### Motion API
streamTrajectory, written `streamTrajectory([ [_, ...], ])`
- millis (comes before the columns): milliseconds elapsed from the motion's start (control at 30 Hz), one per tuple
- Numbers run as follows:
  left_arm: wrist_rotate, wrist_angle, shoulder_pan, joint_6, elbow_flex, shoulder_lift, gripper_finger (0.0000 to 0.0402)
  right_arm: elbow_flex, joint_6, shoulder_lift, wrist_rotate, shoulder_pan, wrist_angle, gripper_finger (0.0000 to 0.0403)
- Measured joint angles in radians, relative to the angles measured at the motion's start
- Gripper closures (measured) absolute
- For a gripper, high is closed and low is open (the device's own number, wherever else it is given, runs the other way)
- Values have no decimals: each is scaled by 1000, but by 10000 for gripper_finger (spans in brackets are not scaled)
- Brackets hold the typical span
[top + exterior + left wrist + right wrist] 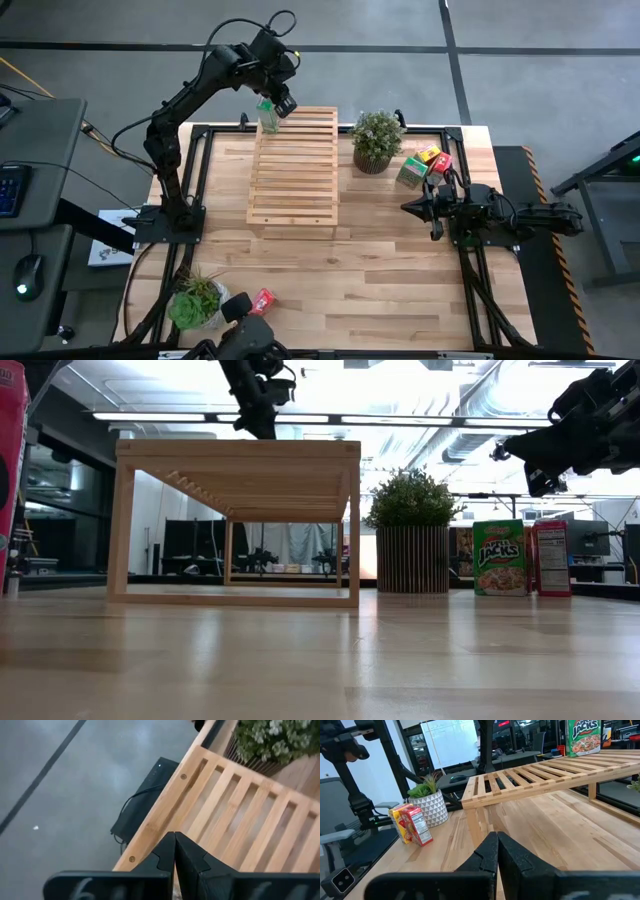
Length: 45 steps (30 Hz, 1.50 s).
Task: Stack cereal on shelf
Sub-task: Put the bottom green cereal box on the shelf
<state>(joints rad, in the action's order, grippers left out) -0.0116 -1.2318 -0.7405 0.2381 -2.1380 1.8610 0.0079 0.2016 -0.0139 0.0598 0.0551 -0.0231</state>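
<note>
A: Where was the green cereal box (267, 116)?
B: Upright on the shelf (295, 170), at its 11 o'clock corner; left gripper (283, 103) just beside it, fingers together.
A: The right gripper (418, 207)?
B: Fingers together, at the shelf's 3 o'clock.

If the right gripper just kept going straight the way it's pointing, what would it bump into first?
Probably the shelf: the shut right gripper points across bare tabletop toward the rack's near corner post. Depth is hard to judge, so it might slip just past it.

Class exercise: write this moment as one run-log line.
left gripper: jaws shut, above shelf far end by green cereal box | right gripper: jaws shut, waiting right of shelf
</note>
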Motion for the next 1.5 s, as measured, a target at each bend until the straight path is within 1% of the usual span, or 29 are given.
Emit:
streamTrajectory([
  [233,-4,-9,-7,61,0,0,401,0,0,0,0,0,0,402],
  [367,-38,-38,-17,89,0,0,401,0,0,0,0,0,0,402],
  [467,-57,-39,-21,89,0,0,401,0,0,0,0,0,0,402],
  [667,-61,-46,-26,90,0,0,401,0,0,0,0,0,0,402],
  [867,-146,-44,-26,97,0,0,401,0,0,0,0,0,0,402],
  [1033,-148,-43,-26,96,0,0,401,0,0,0,0,0,0,402],
  [1233,-147,-5,-17,59,0,0,401,0,0,0,0,0,0,402],
  [1333,-115,38,-8,24,-1,-2,401,0,0,0,0,0,0,402],
  [1433,-87,60,8,-45,-2,-3,401,0,0,0,0,0,0,402],
  [1500,-88,46,26,-90,-2,-3,401,0,0,0,0,0,0,402],
])
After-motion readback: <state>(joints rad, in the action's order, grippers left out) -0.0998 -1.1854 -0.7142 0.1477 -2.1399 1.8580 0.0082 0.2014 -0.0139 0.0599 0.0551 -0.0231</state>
